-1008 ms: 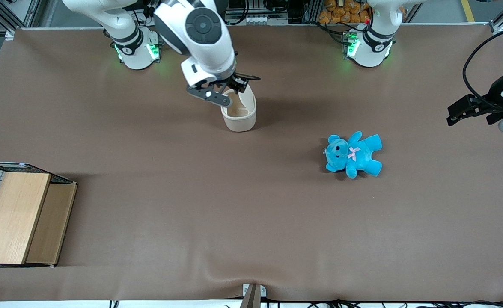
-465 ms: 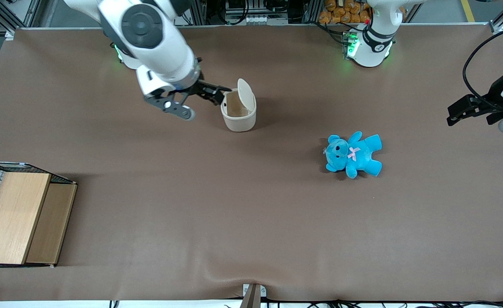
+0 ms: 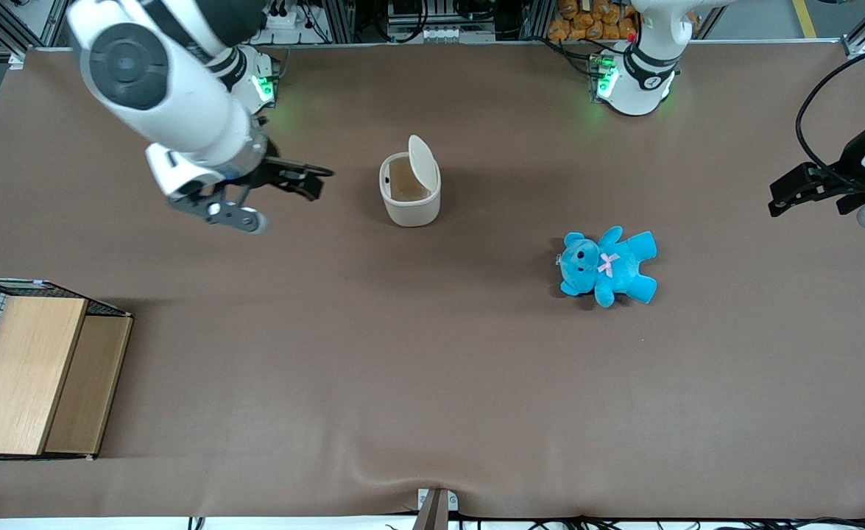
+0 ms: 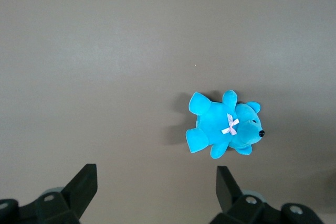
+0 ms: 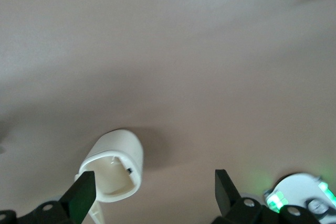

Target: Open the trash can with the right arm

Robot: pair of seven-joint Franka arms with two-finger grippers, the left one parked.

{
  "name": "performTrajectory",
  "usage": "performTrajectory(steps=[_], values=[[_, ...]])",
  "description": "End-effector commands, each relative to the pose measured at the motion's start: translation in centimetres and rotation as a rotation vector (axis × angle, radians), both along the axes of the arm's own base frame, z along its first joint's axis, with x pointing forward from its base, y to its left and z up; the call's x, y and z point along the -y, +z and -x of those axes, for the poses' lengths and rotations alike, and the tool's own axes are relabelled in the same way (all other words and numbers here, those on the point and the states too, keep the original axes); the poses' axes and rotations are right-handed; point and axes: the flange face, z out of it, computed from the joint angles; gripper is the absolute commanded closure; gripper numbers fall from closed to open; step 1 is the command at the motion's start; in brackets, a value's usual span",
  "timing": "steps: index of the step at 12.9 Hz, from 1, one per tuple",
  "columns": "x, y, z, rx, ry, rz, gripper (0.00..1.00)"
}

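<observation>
Since a second earlier, my right arm had pulled back from the trash can toward its own end of the table, carrying the gripper well apart from the can. I saw its jaws spread wide and gripping nothing. I judged the job essentially done: the lid stood upright over an exposed, empty-looking interior, leaving only the arm's retreat to finish. It was a small cream bin, rounded-square, sitting upright mid-table, farther from the front camera than the blue teddy.
</observation>
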Motion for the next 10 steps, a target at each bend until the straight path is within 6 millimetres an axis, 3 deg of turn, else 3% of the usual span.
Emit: performTrajectory(steps=[1,4,10], values=[[6.4,3.1,-0.8,0.039,0.089,0.01,0.0],[13.9,4.8,-1.7,0.057,0.183,-0.005,0.0],[26.2,7.2,-1.6,0.102,0.311,-0.022,0.0]])
